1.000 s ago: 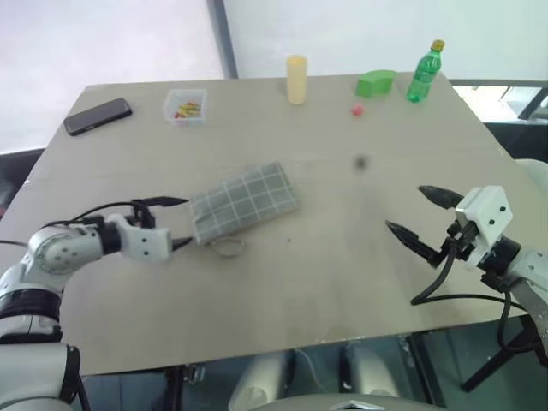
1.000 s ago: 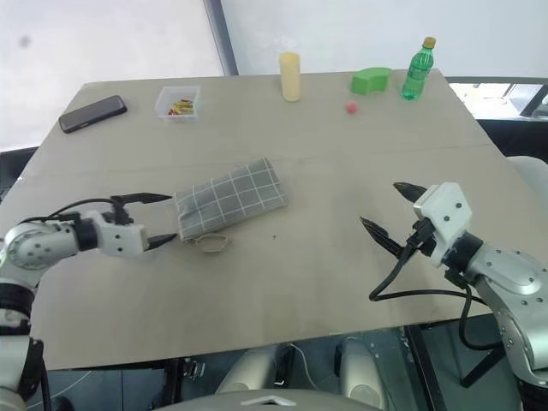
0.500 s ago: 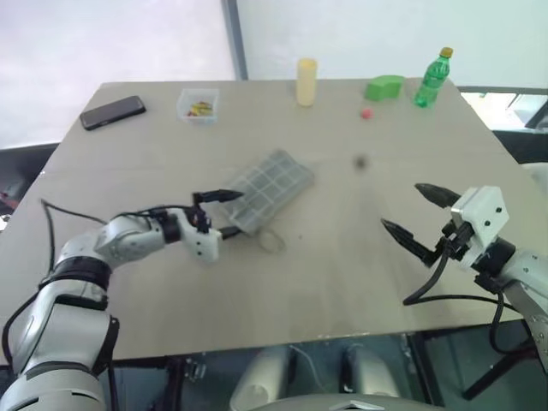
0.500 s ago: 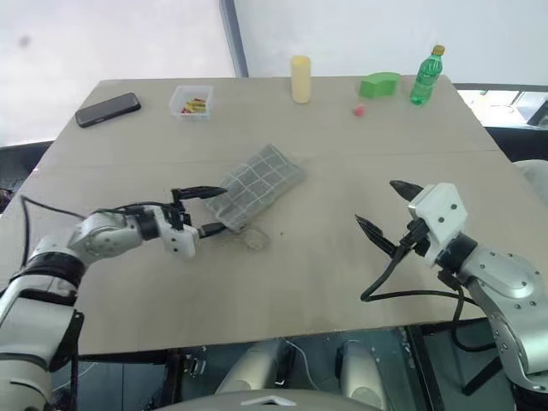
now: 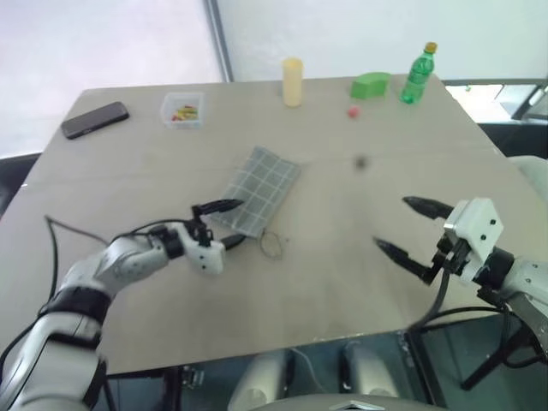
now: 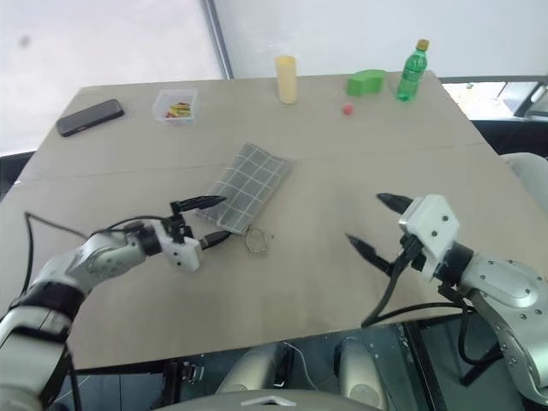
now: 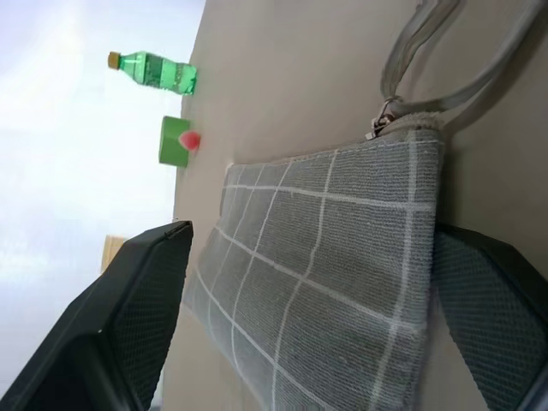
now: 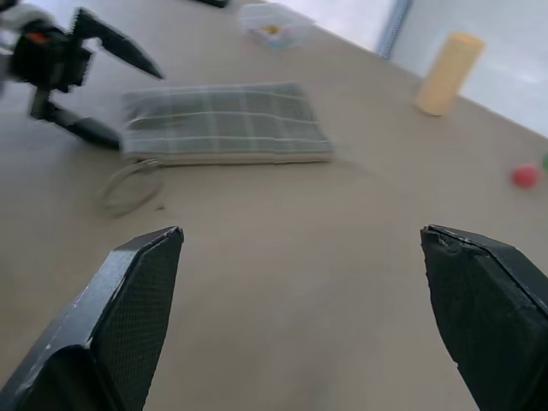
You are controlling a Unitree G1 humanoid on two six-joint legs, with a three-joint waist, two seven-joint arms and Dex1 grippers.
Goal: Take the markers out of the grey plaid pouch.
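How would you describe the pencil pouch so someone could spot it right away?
Look at the big tan table, near its middle, just ahead of the left gripper. The pouch lies flat there: soft grey fabric with pale grid lines and a ring pull, unlike anything else on the table.

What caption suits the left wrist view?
Open left pincer straddling the near end of the grey plaid pouch.

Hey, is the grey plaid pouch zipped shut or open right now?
Cannot tell for sure. The grey plaid pouch lies flat on the table, no markers showing; its zipper line isn't visible.
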